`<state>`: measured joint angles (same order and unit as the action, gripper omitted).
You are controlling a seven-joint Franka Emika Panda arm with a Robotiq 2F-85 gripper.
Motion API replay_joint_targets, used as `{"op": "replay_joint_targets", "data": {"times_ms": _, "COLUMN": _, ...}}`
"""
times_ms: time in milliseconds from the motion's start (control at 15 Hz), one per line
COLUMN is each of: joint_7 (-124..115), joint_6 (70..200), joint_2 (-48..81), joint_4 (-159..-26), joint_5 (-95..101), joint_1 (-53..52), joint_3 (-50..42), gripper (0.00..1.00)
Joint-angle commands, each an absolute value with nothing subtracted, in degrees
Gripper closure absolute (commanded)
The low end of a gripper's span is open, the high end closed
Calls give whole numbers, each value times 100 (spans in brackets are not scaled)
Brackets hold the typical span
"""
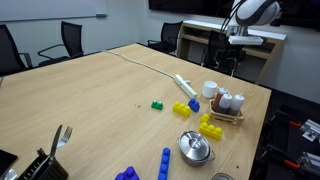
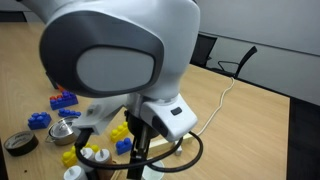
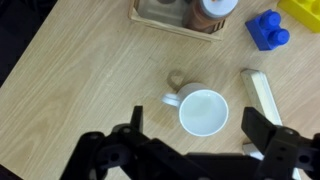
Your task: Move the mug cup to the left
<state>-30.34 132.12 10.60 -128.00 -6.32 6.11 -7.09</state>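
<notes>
While the gripper (image 3: 193,122) hangs over the wooden table (image 3: 80,80) with its two fingers (image 3: 133,122) spread wide and nothing held between them, the white mug (image 3: 204,111) stands upright and empty below the gap, its handle turned to the left in the wrist view. The fingers stand well above the rim. Just right of the mug lies a long white bar (image 3: 260,92), apart from it. Farther on, a wooden tray (image 3: 170,22) holds shakers (image 3: 213,8), and to its right sit a blue block (image 3: 266,30) and, at the frame's corner, a yellow block (image 3: 305,10).

In an exterior view, the near end of the table carries a metal pot (image 1: 195,148) with loose blue blocks (image 1: 165,160) to its left. Beyond them a green block (image 1: 157,105) lies alone toward the middle. The mug (image 1: 210,91) stands near the right edge, just beside the tray (image 1: 228,116), with office chairs (image 1: 70,40) past the far side. In an exterior view the arm's grey housing (image 2: 110,60) fills most of the frame.
</notes>
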Motion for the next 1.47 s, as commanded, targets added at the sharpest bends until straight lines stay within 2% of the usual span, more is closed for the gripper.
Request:
{"op": "replay_joint_targets", "data": {"times_ms": 0, "joint_7": -3113, "joint_6": 13114, "joint_2": 1222, "joint_4": -12625, "joint_5": -824, "joint_1": 553, "joint_3": -735, "gripper": 0}}
{"op": "replay_joint_targets", "data": {"times_ms": 1267, "joint_7": -3481, "joint_6": 13287, "joint_2": 4102, "joint_4": -10217, "joint_5": -1718, "joint_1": 471, "joint_3": -757, "gripper": 0}}
{"op": "replay_joint_targets", "data": {"times_ms": 1333, "joint_7": -3473, "joint_6": 13278, "joint_2": 4164, "joint_4": -10158, "joint_5": -1751, "joint_1": 494, "joint_3": -737, "gripper": 8}}
{"op": "replay_joint_targets", "data": {"times_ms": 1400, "joint_7": -3483, "joint_6": 13316, "joint_2": 4209, "joint_4": -10132, "joint_5": -1751, "joint_1": 490, "joint_3": -739, "gripper": 28}}
